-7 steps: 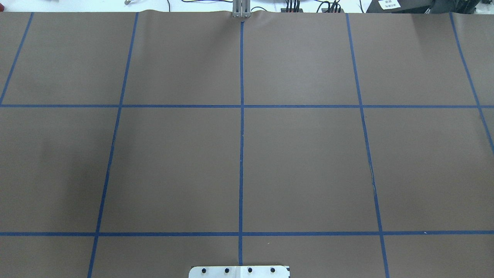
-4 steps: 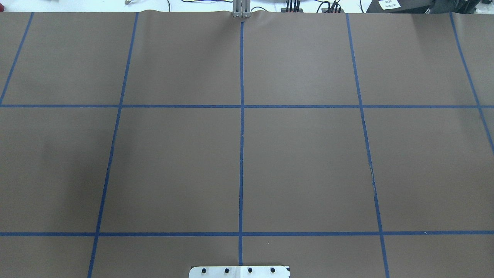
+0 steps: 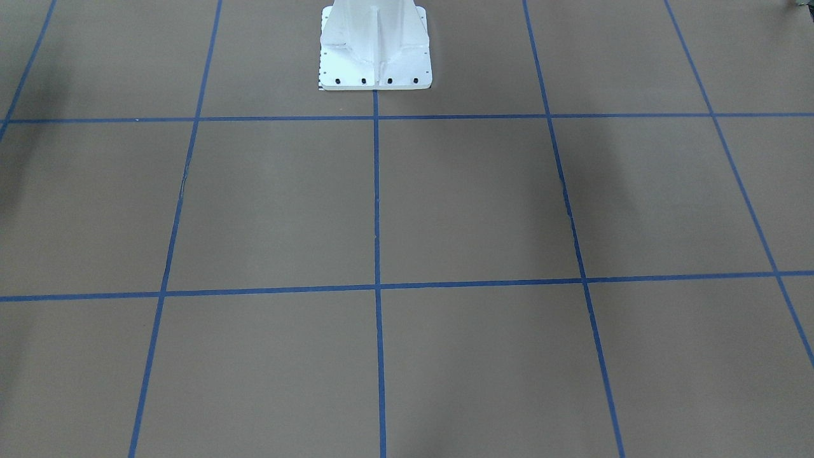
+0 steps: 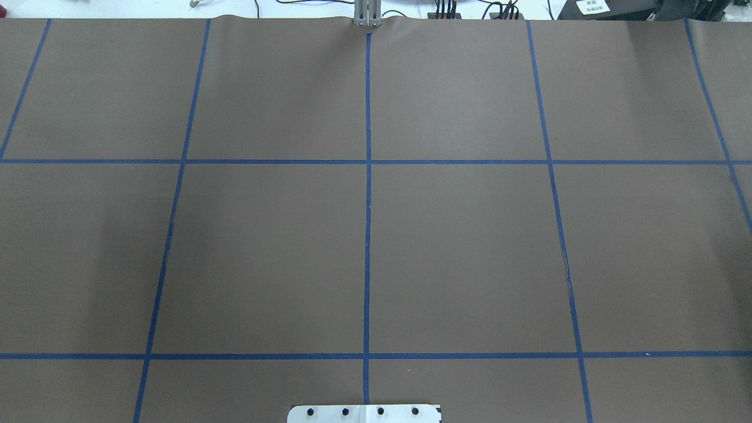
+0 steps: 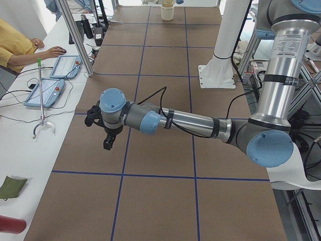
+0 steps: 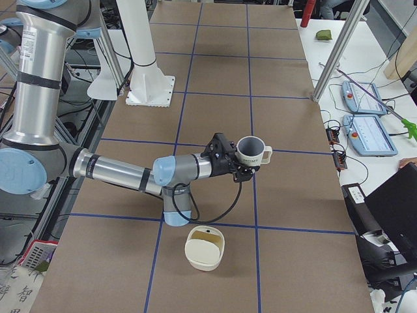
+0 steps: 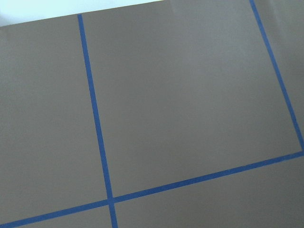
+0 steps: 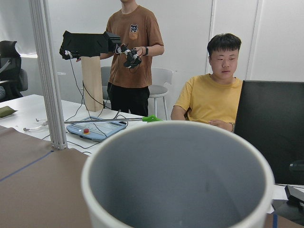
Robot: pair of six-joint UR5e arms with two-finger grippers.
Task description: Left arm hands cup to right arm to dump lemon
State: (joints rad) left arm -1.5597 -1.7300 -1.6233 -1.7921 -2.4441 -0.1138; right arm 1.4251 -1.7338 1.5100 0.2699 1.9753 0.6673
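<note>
The cup (image 6: 251,151) stands upright at the right gripper (image 6: 236,167), aloft over the worktop (image 6: 287,215) near a cream bowl (image 6: 203,261). The left gripper (image 5: 102,130) hangs well apart, without it. The left pair of fingers stands wide open, the right pair is stopped on the cup. Overhead, only shadows at the left and right have shifted, and the handover looks still to come.

**Cup's base escapes our view**
The right wrist view's lower edge cuts off the cup (image 8: 176,180), hiding its floor. From the side cameras we can tell that the right end effector (image 6: 240,162) grips the cup and the left end effector (image 5: 104,136) is open; the cup's lettering, and what lies in the cream bowl (image 6: 203,264), are too small to make out.
</note>
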